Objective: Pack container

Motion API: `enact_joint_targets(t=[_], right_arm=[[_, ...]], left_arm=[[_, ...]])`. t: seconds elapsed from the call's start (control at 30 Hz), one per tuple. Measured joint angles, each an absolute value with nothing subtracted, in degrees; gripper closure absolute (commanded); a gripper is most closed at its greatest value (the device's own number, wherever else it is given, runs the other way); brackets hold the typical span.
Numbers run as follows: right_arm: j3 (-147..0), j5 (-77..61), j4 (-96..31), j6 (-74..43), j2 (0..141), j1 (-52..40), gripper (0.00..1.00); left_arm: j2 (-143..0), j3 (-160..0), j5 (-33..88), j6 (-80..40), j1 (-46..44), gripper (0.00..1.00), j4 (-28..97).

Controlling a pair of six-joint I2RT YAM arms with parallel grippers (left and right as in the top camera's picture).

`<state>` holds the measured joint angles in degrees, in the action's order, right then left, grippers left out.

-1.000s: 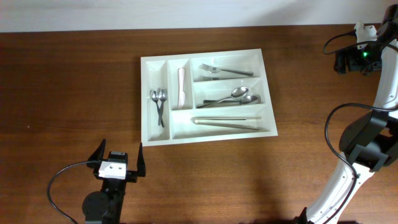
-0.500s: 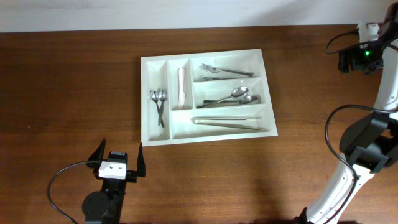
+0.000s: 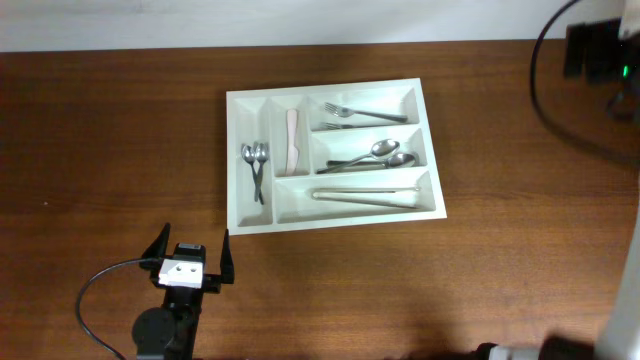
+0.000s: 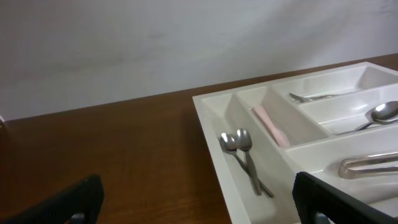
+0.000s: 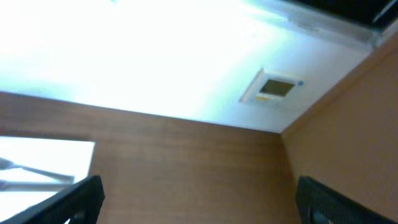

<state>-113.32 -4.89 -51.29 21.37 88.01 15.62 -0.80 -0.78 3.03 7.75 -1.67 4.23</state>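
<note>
The container (image 3: 236,160), a white cutlery tray, lies in the middle of the table. It holds two small spoons (image 3: 255,160), a pale pink-handled piece (image 3: 292,140), forks (image 3: 365,113), larger spoons (image 3: 378,153) and tongs (image 3: 365,194). My left gripper (image 3: 191,252) stands open in front of the tray's near left corner, apart from it. The left wrist view shows the tray (image 4: 208,115) and small spoons (image 4: 244,155) ahead of that gripper (image 4: 199,205), with bare wood between its jaws. My right gripper (image 5: 199,202) is open over bare table, with a corner of the tray (image 5: 43,155) at far left.
The right arm (image 3: 592,50) shows as a dark blurred shape with cables at the far right corner, high above the table. Brown wood surrounds the tray on all sides. A white wall runs along the table's far edge.
The right arm has lifted and swung further toward the top right corner; most of it has left the overhead view. The left arm and the tray have not moved.
</note>
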Motion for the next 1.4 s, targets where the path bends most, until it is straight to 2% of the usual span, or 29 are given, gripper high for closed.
enact_joint_targets(t=[0.3, 0.63, 1.13, 1.4], right_arm=[[-86.39, -5.32, -42.19, 21.17, 60.86, 6.74, 0.01], [-60.31, -9.15, -19.70, 21.12, 30.00, 3.60, 0.01], [-24.93, -15.40, -2.37, 21.02, 6.04, 3.57, 0.01], [-17.96, -15.77, 4.91, 21.06, 0.84, 3.57, 0.01]], left_arm=[[-0.73, -0.78, 3.03, 7.75, -1.67, 0.01, 4.21], [-0.71, -0.78, 3.01, 7.75, -1.67, 0.01, 4.21], [-0.69, -0.78, 3.03, 7.75, -1.67, 0.01, 4.21], [-0.69, -0.78, 3.03, 7.75, -1.67, 0.01, 4.21]])
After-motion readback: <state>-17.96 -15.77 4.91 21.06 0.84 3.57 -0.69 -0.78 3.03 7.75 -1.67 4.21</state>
